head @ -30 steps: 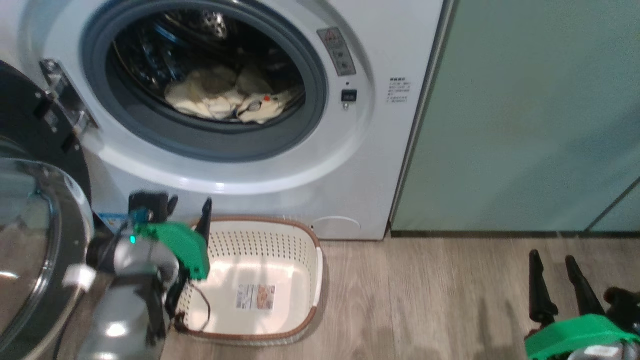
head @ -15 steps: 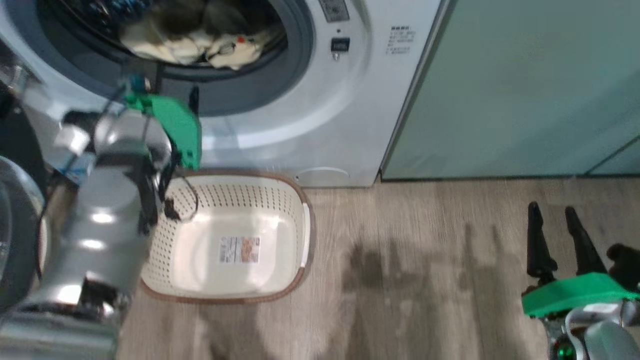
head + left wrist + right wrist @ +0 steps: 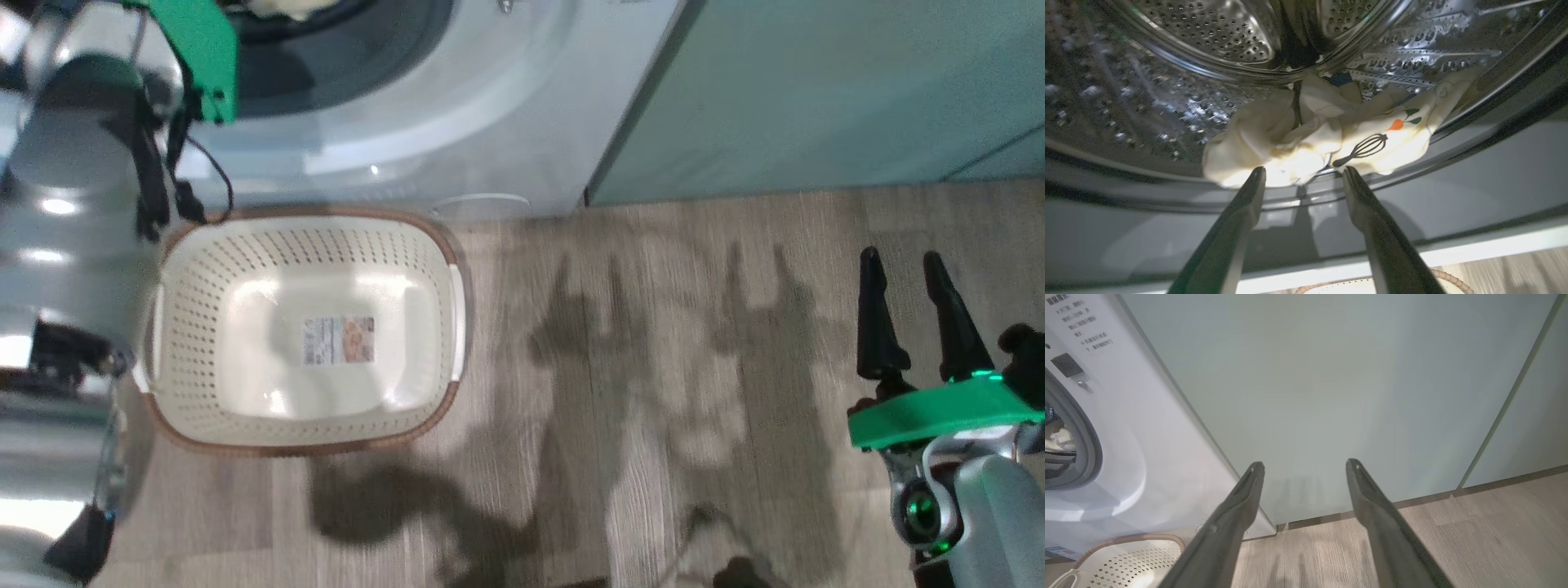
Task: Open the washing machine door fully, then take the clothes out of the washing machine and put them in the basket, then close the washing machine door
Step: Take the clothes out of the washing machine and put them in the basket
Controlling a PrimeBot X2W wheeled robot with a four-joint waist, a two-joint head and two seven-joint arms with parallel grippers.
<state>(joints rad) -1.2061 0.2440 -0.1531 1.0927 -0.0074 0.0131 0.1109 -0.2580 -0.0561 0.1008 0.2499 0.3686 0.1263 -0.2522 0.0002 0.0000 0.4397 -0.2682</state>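
In the left wrist view, my left gripper [image 3: 1304, 171] is open at the mouth of the washing machine [image 3: 457, 106], its fingertips just short of the clothes [image 3: 1310, 130]. The clothes are a cream heap with a dark whisk drawing, lying at the front of the perforated steel drum [image 3: 1208, 32] behind the grey gasket [image 3: 1474, 163]. The basket [image 3: 302, 327] stands empty on the floor in front of the machine, showing its floor sticker. My right gripper [image 3: 900, 256] is open over bare floor, far to the right. The washing machine door is out of view.
Pale green cabinet panels [image 3: 1331, 375] stand right of the machine, directly ahead of the right gripper [image 3: 1304, 463]. My left forearm [image 3: 73, 188] passes over the basket's left edge. Grey wood floor [image 3: 653, 367] lies between the basket and the right gripper.
The head camera has tilted down, so the machine slid up the picture. My left gripper moved from the basket's back rim to the porthole. The right gripper moved a little and stayed open.
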